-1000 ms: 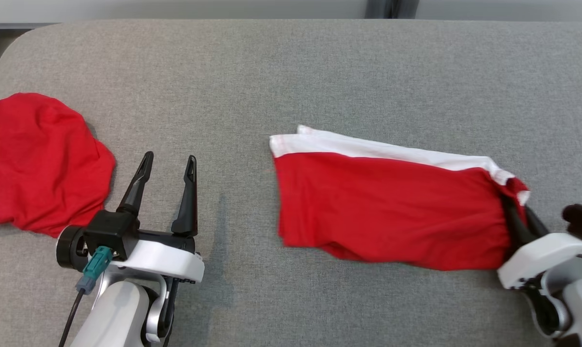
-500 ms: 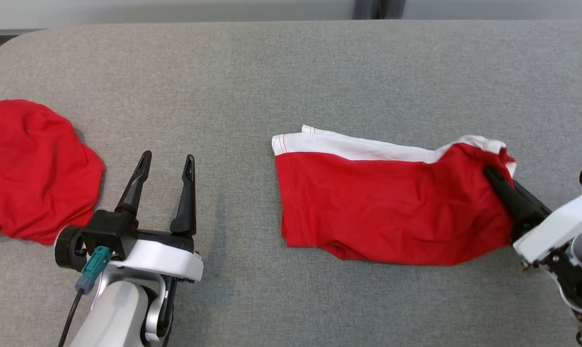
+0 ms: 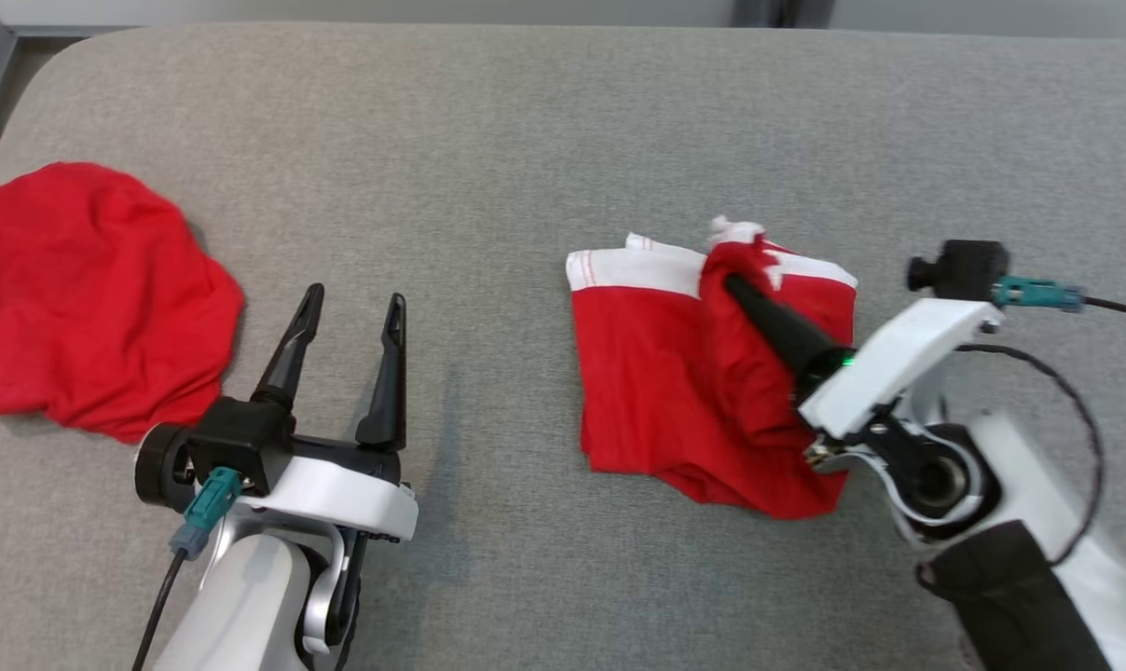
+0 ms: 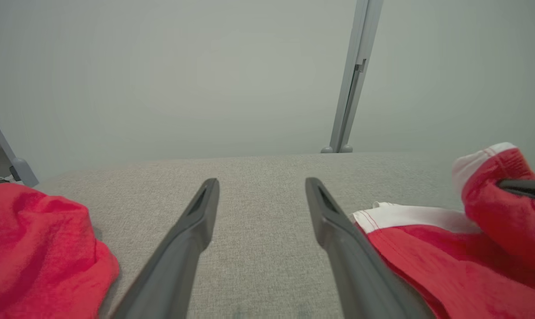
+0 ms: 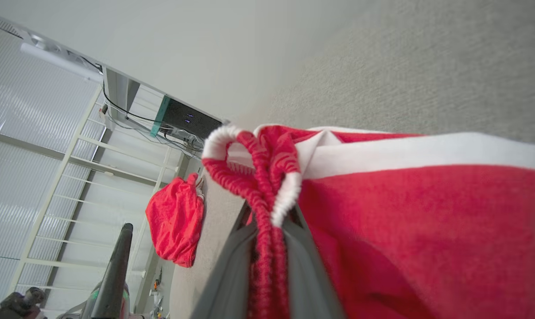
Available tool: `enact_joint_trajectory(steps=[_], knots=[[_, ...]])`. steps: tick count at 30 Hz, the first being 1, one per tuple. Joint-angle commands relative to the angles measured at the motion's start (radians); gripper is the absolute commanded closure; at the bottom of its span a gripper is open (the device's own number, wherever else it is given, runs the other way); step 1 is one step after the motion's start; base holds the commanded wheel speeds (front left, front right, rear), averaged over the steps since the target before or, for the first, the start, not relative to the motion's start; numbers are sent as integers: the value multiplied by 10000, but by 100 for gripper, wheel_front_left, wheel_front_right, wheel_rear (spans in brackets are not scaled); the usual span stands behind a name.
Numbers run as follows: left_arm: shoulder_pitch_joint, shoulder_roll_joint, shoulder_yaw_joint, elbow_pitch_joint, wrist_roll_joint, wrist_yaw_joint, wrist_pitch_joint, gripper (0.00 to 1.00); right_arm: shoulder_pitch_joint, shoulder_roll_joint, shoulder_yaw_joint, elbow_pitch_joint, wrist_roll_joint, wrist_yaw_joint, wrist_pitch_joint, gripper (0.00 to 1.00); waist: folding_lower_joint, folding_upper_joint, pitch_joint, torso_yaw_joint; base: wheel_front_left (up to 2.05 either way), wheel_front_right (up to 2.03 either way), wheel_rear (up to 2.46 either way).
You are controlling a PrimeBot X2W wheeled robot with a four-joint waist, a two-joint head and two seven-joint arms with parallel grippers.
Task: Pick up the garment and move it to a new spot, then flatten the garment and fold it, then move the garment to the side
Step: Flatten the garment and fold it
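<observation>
1. The garment, soft red knit with a white hem band, lies right of centre in the head view on the grey woven surface, folded over itself and rumpled.
2. The right gripper pinches a bunched, ribbed red-and-white corner between its narrow dark fingers, lifted above the rest.
3. The left gripper, lower left, stands wide, its fingers long and tapered.
4. A second red cloth sits in a rounded heap at the left edge.

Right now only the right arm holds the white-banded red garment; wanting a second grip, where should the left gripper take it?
Probably the white-banded corner of the garment, approached from the robot's left: it lies flat and free, facing the open left gripper; the right gripper pinches the bunched end.
</observation>
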Motion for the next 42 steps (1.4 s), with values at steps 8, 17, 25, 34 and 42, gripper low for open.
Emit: enact_joint_trajectory(steps=[8, 17, 25, 34, 42], knots=[[-115, -163, 53, 22, 148, -101, -16, 0, -832, 607, 911, 1452, -630, 10, -618, 100, 0, 0, 135, 457, 0, 0, 0], [-28, -307, 190, 88, 249, -153, -17, 0, -1061, 440, 1935, 962, -573, 10, -1399, 0, 0, 0, 183, 341, 0, 0, 0], [84, -303, 301, 184, 323, -180, -17, 0, -628, -779, 1778, -260, -1867, 7, -3927, 0, 0, 0, 28, -55, 0, 0, 0], [222, -139, 552, 182, 203, -63, -17, 0, 823, -1319, -1106, -68, -5511, 7, -5337, 0, 0, 0, -203, -591, 0, 0, 0], [446, 82, 757, 0, 202, 86, -16, 0, 2646, -653, -3748, -1264, -8387, 7, -5340, 0, 0, 0, -382, -870, 0, 0, 0]])
